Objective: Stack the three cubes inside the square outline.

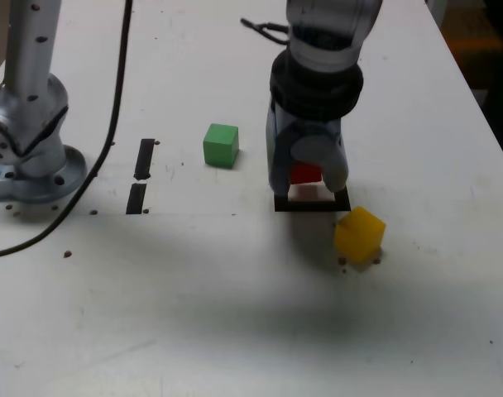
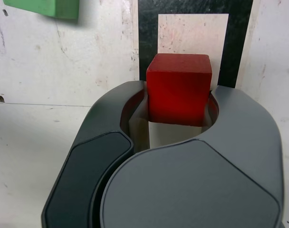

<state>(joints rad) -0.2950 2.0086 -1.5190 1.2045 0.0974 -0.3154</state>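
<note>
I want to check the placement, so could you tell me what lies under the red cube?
The red cube, held in the pincer, hangs over the square outline. Its white inside shows beyond the cube; the part directly beneath is covered.

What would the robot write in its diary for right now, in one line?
gripper: shut on red cube | over square outline | green cube, yellow cube: on table, unstacked

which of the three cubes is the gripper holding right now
The red cube, clamped in the gripper over the square outline. The green cube and yellow cube sit free on the table.
</note>
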